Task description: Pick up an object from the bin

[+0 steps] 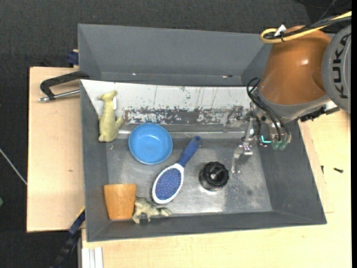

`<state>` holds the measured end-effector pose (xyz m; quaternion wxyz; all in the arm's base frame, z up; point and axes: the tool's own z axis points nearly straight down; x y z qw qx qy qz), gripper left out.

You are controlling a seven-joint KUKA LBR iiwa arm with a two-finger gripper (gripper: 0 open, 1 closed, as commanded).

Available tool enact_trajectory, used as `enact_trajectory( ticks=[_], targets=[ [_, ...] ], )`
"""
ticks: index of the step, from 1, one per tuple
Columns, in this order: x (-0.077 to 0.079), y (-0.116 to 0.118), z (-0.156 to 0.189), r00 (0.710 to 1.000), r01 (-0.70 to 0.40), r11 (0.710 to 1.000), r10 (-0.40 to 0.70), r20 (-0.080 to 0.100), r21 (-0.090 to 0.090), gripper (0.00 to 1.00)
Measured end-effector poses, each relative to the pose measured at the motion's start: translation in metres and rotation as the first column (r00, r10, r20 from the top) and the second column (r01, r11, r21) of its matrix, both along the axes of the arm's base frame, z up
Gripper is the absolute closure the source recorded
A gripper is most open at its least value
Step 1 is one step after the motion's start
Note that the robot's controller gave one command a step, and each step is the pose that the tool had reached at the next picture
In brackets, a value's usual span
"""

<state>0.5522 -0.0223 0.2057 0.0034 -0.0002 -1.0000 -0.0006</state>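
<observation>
My gripper (243, 154) hangs low over the right part of the bin floor, under the arm's orange cover. A small black round object with a shiny top (213, 176) lies just to its lower left, a short gap away from it. Further left, a blue brush with a white-rimmed oval head (172, 179) lies on a slant, its handle pointing up and right toward the gripper. Nothing shows in the gripper.
A blue bowl (150, 143) sits left of centre. A yellow toy animal (109, 120) leans in the far left corner. An orange cup (120, 201) and a small tan toy figure (148, 210) lie by the near left wall.
</observation>
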Motion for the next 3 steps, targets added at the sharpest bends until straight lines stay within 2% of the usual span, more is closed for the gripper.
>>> enact_trajectory(
  ticks=[1, 2, 3],
  targets=[
    [-0.026, 0.022, -0.134, 0.978, -0.208, 0.978, 0.208, 0.014, -0.001, 0.00],
    [-0.023, 0.022, -0.130, 0.978, -0.208, 0.978, 0.208, 0.023, -0.003, 1.00],
    [-0.034, -0.010, -0.001, 0.974, -0.227, 0.974, 0.227, 0.020, -0.005, 1.00]
  ],
)
